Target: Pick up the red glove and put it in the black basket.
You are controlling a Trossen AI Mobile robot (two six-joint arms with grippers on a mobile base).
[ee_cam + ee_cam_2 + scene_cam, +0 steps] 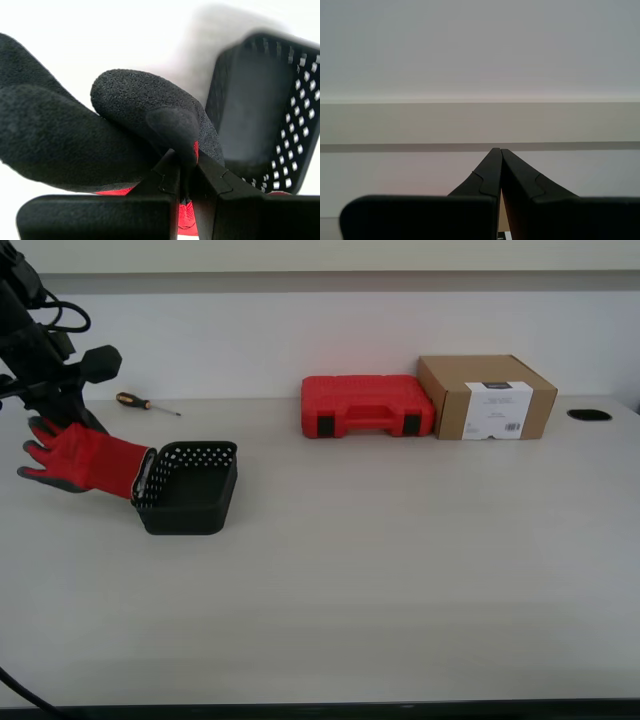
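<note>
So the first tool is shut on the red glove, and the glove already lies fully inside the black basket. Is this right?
Not quite. My first tool is shut on the red glove, but the glove is not inside the black basket. The exterior view shows it held outside, at the basket's side toward that view's left, with only the cuff at the rim.

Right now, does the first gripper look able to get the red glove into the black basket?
Probably yes. My first gripper is shut on the red glove, whose cuff already overlaps the open black basket; nothing shows between them.
</note>
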